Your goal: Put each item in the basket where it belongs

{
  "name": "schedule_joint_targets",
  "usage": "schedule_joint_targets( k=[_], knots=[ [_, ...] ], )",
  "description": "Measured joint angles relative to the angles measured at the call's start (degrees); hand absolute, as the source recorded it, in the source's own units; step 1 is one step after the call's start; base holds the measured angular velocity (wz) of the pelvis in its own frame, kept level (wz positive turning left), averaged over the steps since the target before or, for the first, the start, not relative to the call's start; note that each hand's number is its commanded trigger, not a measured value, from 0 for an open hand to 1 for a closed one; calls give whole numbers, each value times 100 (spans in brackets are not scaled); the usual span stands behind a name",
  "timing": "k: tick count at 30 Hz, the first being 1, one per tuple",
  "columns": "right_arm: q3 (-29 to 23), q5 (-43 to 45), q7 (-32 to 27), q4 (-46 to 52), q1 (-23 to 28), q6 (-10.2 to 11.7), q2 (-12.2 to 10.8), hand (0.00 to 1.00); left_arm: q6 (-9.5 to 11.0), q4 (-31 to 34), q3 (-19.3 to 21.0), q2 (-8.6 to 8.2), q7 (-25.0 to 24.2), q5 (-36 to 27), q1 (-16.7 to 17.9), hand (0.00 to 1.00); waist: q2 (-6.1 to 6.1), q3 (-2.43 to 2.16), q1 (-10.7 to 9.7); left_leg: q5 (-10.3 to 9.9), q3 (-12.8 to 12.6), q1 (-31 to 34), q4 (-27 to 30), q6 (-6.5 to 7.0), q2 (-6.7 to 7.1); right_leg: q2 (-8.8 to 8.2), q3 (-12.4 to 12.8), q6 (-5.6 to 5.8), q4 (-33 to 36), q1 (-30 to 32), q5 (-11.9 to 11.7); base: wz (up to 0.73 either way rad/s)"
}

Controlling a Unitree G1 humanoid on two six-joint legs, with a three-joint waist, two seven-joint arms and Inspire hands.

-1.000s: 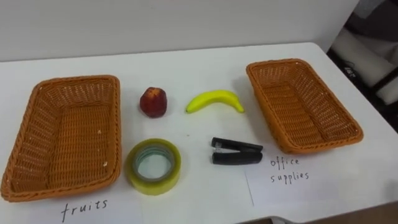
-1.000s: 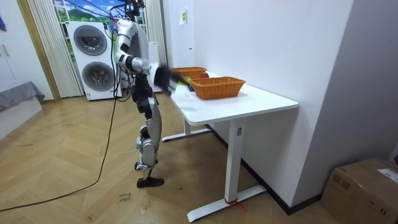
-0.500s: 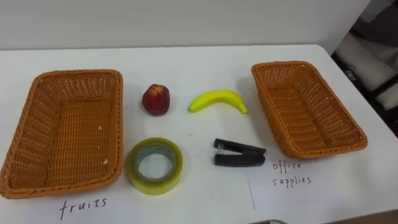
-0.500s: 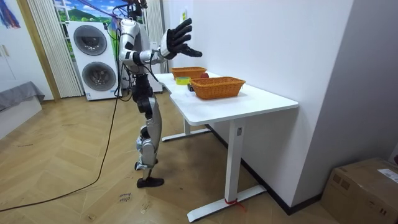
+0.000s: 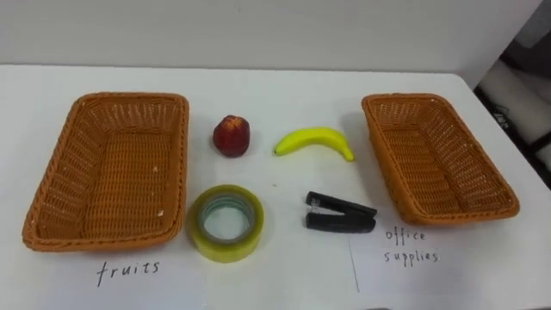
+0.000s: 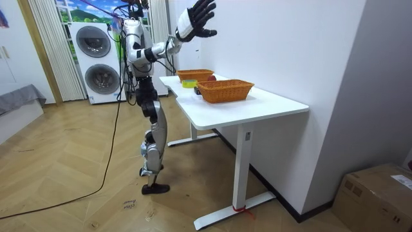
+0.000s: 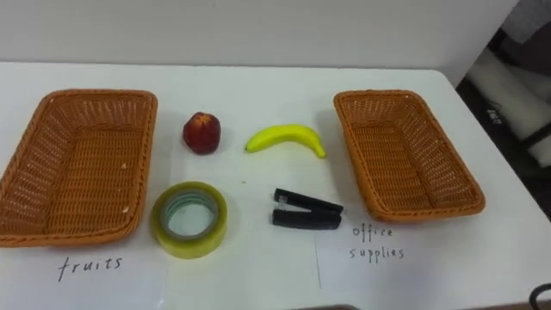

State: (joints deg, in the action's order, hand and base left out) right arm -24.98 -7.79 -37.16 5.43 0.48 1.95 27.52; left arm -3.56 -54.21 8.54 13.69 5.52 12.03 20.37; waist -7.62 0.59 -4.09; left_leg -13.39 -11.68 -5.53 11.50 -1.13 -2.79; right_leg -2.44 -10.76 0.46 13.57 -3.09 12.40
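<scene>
Fingers point(image 6: 207, 6) spread, gripping nothing; right hand point(image 6: 197, 17) raised high over the table point(image 6: 257, 106) edge in the room view. The eye views add detail: apple point(image 5: 232, 135), banana point(image 5: 314, 141), tape roll point(image 5: 225, 248) and stapler point(image 5: 340, 213) lie on the tabletop between the fruits basket point(image 5: 179, 155) and the office basket point(image 5: 381, 146).

Stance: robot stood upright at the table's point(image 6: 257, 106) long edge, on the room view's left.
Right hand point(image 6: 201, 14): held at shoulder-to-head height, fingers spread, well above the table.
Tabletop: near basket point(image 6: 225, 90) and far basket point(image 6: 193, 75), yellow roll point(image 6: 188, 82) between them.
Background: stacked washing machines point(image 6: 96, 61).
</scene>
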Motion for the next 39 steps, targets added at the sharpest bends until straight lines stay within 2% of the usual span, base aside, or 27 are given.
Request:
schedule_joint_targets(
  k=[4, 6, 11, 17, 25, 26, 31, 39],
  knots=[
    [261, 182, 255, 308, -114, 3, 0, 0, -5, -23, -25, 1, 3, 4, -72, 0, 42, 3, 61, 0, 8, 17, -17, 0, -1, 1, -12, 1, 7, -9, -2, 0],
    [433, 179, 473, 458, -127, -3, -1, 0, -4, -6, -59, -9, 16, 136, -91, 0, 82, -17, 133, 0, 9, 22, -17, 0, -3, 0, -41, -1, 5, -8, -4, 0],
    [637, 179, 896, 701, -182, -3, 0, 0, -4, -18, -142, -27, 17, 397, -92, 0, 188, -43, 160, 1, 89, -17, -26, -1, 2, -5, -130, 0, -19, -91, -4, 7],
    [667, 576, 1122, 704, -289, -1, 0, 0, -5, -51, -203, -27, -2, 521, -83, 0, 162, -41, 280, 4, 106, 38, -14, -6, -6, -5, -226, -6, -84, -121, -15, 4],
    [1232, 810, 1538, 735, -293, 3, 0, 0, 13, -90, -209, -15, -6, 516, -90, 0, 211, -18, 347, 3, 128, -8, -10, -5, -9, -15, -293, -5, -90, -188, -43, 2],
    [1280, 837, 1636, 734, -292, 3, 0, 0, 14, -101, -209, -16, -26, 516, -97, 0, 189, -32, 351, 3, 142, -7, -10, -5, -9, -19, -329, -5, -87, -195, -43, 7],
    [1302, 863, 1952, 734, -292, 3, 0, 0, 14, -113, -209, -16, -215, 515, -107, 0, 185, -34, 436, 3, 164, -6, 0, -4, -5, -28, -373, -5, -88, -214, -43, 3],
    [1538, 863, 2499, 727, -292, 3, -1, 0, 18, -106, -209, -16, -370, 516, -190, 0, 182, -19, 482, 3, 263, 7, 20, -4, 7, -44, -499, -1, -93, -256, -40, 6]
  ],
)
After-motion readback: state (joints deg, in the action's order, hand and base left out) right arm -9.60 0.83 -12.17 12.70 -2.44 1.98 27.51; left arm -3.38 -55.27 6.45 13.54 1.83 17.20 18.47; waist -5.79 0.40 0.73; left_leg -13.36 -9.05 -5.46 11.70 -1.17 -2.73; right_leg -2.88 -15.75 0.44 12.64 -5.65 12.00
